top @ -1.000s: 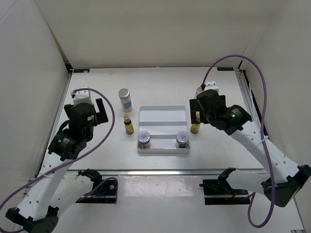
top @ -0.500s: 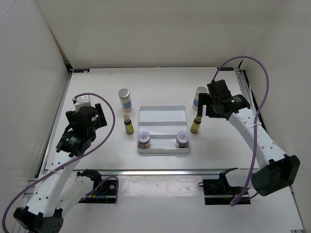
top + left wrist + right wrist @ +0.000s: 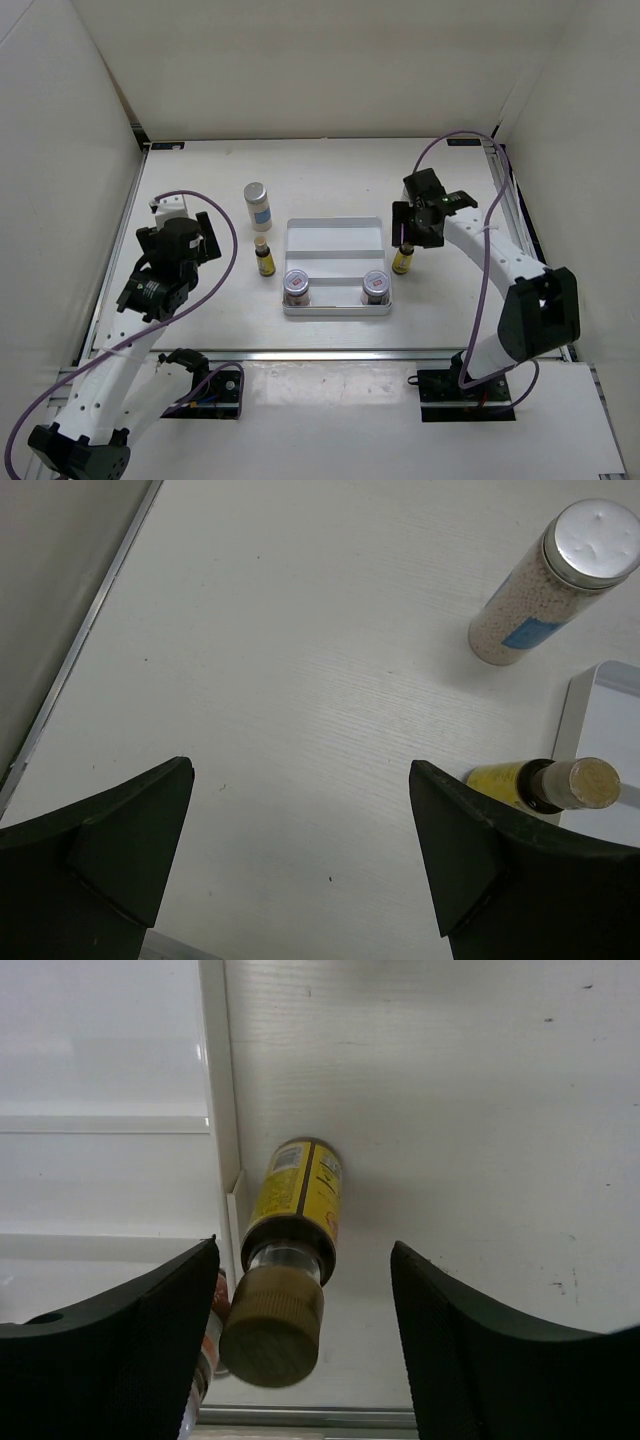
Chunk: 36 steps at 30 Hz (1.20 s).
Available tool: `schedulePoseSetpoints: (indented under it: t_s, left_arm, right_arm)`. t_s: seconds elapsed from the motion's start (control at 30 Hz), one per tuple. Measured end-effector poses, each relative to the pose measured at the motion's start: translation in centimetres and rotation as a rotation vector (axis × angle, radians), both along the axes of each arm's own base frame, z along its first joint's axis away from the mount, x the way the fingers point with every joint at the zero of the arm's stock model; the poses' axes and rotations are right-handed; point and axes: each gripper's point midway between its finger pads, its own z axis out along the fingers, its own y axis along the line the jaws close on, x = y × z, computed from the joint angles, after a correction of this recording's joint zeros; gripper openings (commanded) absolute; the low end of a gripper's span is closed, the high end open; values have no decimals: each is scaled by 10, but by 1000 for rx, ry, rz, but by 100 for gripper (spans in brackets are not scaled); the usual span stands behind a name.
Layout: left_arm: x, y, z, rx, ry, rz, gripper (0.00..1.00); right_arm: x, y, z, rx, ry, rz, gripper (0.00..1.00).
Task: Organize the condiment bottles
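Condiment bottles (image 3: 264, 262), five in view, all stand upright. The left jar (image 3: 297, 287) and the right jar (image 3: 375, 286), both squat with silver lids, sit inside the white ridged tray (image 3: 335, 236), in the two corners of its near compartment. The white bottle (image 3: 258, 205), silver-capped with a blue label, stands on the surface off the tray's far left corner. Nearer along that left side, just beside the tray's edge, is the left yellow bottle (image 3: 264, 254).

The right yellow bottle (image 3: 295, 1195) stands just beside the tray's right edge. The right end effector (image 3: 302, 1250) hangs above it, one finger on either side of its cap. The jaws are spread, with a clear gap on the right and a narrow one on the left.

The left end effector (image 3: 300, 770) is spread wide over bare surface, well left of the tray, holding nothing.
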Motion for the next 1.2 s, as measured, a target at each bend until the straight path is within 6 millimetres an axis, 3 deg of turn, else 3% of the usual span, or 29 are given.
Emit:
schedulePoseSetpoints:
  t_s: [0.13, 0.27, 0.47, 0.57, 0.67, 0.73, 0.9, 1.03, 1.2]
  left_arm:
    - [0, 0, 0, 1, 2, 0, 100]
    - [1, 0, -2, 2, 6, 0, 100]
    - [1, 0, -2, 4, 10, 0, 100]
    - [1, 0, -2, 4, 10, 0, 100]
    - [1, 0, -2, 4, 10, 0, 100]
    - [1, 0, -2, 4, 10, 0, 100]
    - [1, 0, -2, 4, 10, 0, 100]
    - [2, -1, -2, 2, 5, 0, 100]
    - [2, -1, -1, 1, 4, 0, 100]
  right_arm:
    - [-1, 1, -18, -9, 43, 2, 50]
    - [1, 3, -23, -6, 52, -1, 28]
    - [1, 0, -22, -25, 45, -5, 8]
    - [-7, -2, -13, -42, 47, 2, 3]
    - [-8, 5, 16, -21, 9, 30, 0]
    - [-2, 19, 46, 27, -56, 64, 0]
    - [-5, 56, 80, 113, -133, 171, 0]
    - [-14, 74, 65, 115, -85, 232, 2]
    - [-19, 81, 19, 75, 21, 256, 2]
